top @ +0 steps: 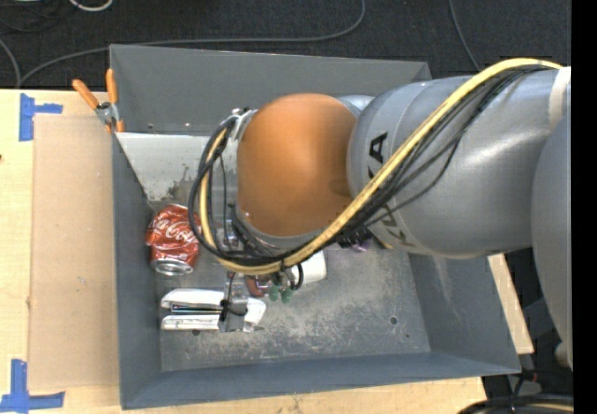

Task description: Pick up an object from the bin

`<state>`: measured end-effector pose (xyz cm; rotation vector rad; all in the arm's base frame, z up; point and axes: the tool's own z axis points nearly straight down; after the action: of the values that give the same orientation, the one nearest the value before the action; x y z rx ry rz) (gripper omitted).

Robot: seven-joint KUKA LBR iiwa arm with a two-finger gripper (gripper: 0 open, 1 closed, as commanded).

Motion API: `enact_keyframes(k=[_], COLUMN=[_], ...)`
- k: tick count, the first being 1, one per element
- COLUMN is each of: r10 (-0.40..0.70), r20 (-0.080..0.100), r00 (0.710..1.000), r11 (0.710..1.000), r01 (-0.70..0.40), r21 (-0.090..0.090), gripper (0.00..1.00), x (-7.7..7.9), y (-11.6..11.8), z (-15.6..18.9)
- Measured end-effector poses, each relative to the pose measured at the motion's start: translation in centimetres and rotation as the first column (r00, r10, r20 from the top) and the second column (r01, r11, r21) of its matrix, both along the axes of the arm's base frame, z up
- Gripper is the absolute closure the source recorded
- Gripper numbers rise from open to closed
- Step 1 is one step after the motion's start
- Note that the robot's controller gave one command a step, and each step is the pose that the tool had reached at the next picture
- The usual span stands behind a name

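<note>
The gripper [239,308] is low over the bin [373,342] floor, at the right end of a flat white object with dark stripes [189,310], just beside the crushed red Coca-Cola can [173,237]. I cannot tell how far open it is or whether it grips anything. Nothing looks lifted, so the pick seems still to do.

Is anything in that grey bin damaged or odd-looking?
Yes. The red soda can near the left wall of the bin looks dented and lies on its side. The bin floor is scuffed and stained. Nothing else looks damaged.
</note>
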<state>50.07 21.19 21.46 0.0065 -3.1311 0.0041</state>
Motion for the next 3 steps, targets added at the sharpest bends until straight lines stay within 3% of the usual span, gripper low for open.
enact_keyframes(k=[1, 2, 3], r10=[-0.007, -0.094, -0.119], r20=[0.008, 0.001, 0.014], r00=[1.000, 0.996, 0.993], r11=[1.000, 0.996, 0.993], r01=[0.007, 0.094, 0.119], r21=[0.002, -0.001, 0.006], gripper=[0.00, 0.00, 0.00], x=[0.2, 2.1, 0.7], y=[-0.2, -4.9, -4.4], z=[0.4, -14.6, -14.6])
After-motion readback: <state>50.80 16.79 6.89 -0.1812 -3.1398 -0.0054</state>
